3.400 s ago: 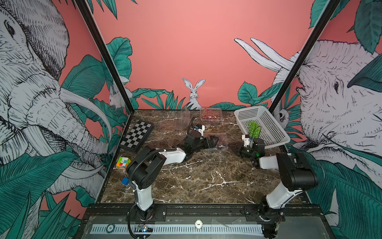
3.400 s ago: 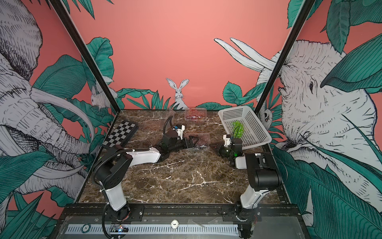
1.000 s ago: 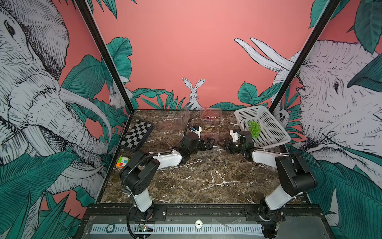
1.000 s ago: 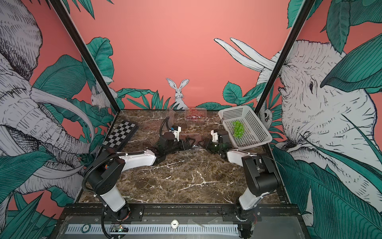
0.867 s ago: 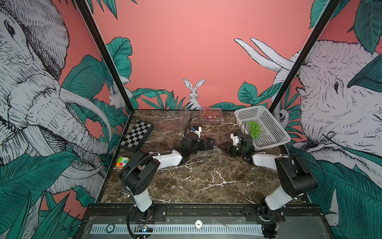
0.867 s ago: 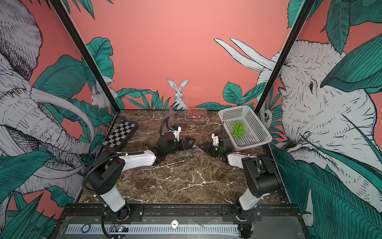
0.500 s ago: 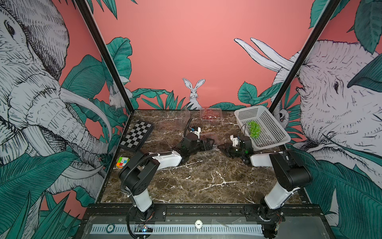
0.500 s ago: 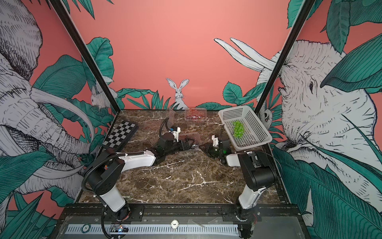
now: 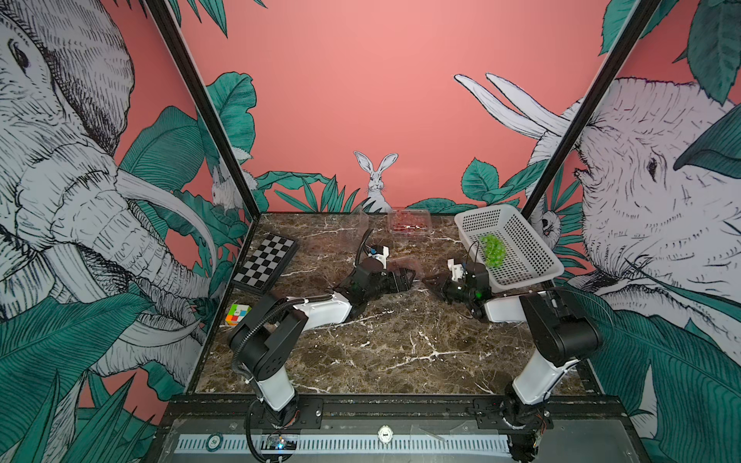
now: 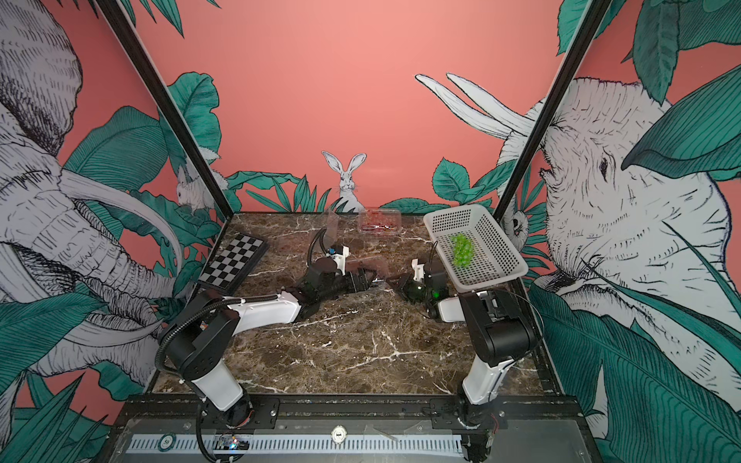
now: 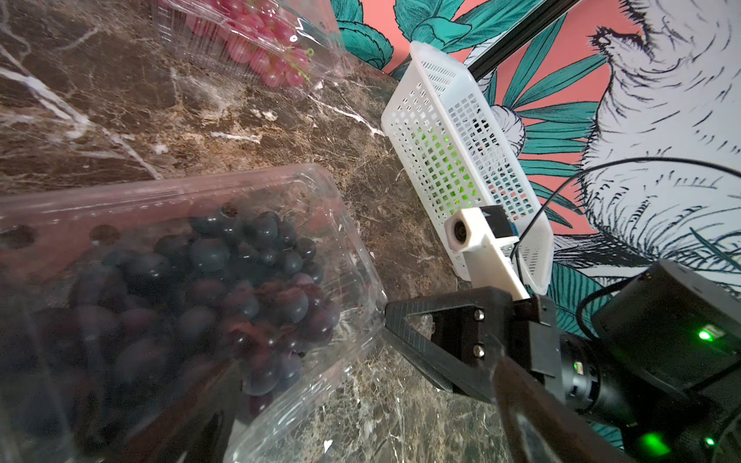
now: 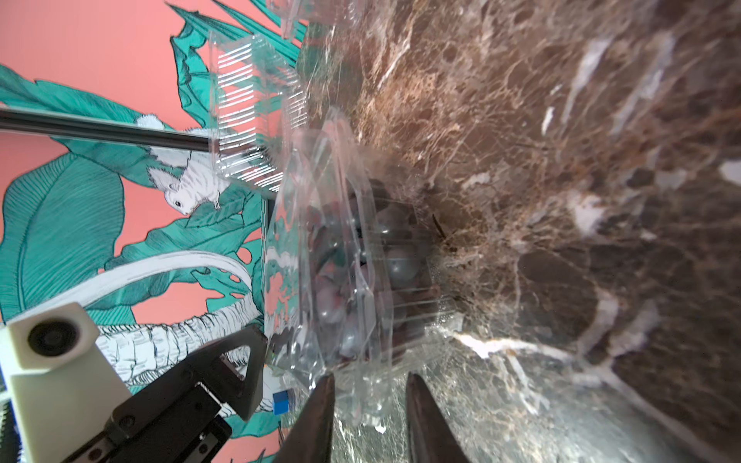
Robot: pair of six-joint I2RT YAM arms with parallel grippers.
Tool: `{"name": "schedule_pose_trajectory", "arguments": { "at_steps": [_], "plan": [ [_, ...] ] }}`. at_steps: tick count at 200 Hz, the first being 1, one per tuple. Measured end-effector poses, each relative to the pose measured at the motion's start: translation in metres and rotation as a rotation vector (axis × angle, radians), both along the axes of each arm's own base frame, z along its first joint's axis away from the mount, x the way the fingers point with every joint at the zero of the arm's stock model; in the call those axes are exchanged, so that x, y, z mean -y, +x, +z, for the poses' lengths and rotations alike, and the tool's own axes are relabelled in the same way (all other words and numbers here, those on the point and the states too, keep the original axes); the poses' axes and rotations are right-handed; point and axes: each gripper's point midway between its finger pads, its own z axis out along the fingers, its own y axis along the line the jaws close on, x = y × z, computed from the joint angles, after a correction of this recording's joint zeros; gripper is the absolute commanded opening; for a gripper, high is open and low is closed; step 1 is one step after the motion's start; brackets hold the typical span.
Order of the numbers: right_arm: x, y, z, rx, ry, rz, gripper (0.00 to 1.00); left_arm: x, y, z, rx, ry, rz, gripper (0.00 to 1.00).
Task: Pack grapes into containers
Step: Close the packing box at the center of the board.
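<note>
Narrowly parted, the right gripper (image 12: 371, 381) straddles the rim of the container (image 12: 320, 224).

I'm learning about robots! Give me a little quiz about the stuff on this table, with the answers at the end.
1. Where do the green grapes lie?
A) in the white perforated basket
B) on the chessboard
C) in a clear box

2. True or false: the back clamshell by the wall holds red grapes.

3. Fill in: the middle clamshell, between the left end effector and the right end effector, holds ____ grapes.

Key: 1 A; 2 true; 3 dark purple.
</note>
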Motion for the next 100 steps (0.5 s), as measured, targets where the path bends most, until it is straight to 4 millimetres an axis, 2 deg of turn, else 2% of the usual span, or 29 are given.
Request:
{"name": "schedule_pose_trajectory", "arguments": {
  "at_steps": [50,100],
  "plan": [
    [-0.0002,0.0035,-0.0028,-0.008,0.020,-0.014,0.20,-0.0002,-0.0002,-0.0003,-0.001,0.001,0.000,0.99],
    [-0.0008,0.0060,-0.0016,0.003,0.055,-0.030,0.17,-0.0011,-0.0012,-0.0013,-0.002,0.002,0.000,0.99]
  ]
}}
